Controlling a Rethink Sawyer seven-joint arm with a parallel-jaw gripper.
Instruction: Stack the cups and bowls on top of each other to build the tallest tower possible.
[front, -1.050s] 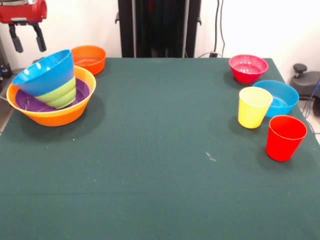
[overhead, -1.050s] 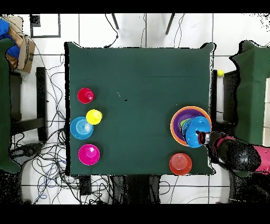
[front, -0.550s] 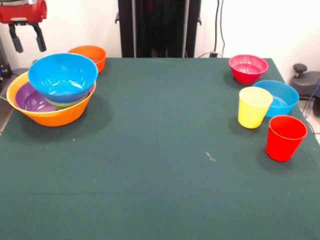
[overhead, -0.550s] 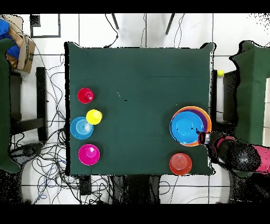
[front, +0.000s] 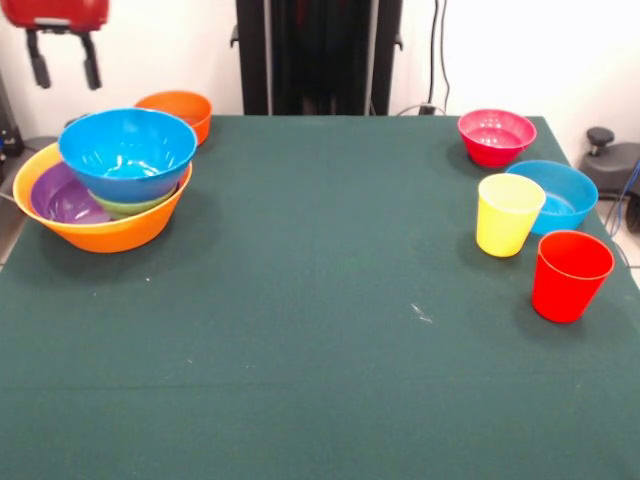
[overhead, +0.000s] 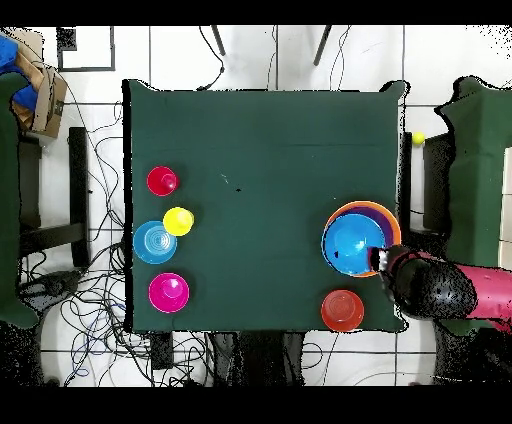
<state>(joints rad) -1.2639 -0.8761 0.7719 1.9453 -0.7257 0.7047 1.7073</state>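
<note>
On the far left of the desk (front: 320, 330), the tower (front: 105, 185) has a blue bowl (front: 127, 152) on top, sitting upright. The end effector (front: 65, 62) hangs above it, open and empty. The yellow cup (front: 508, 214) and red cup (front: 569, 275) stand at the right.

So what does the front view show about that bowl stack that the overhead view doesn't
Front only: the green bowl layered inside the large glossy orange plastic bowl, and the end effector open. Overhead only: the arm reaching in from off the table's edge. Both: the blue plastic bowl upright on top of the stack, and the small orange bowl beside it.
</note>
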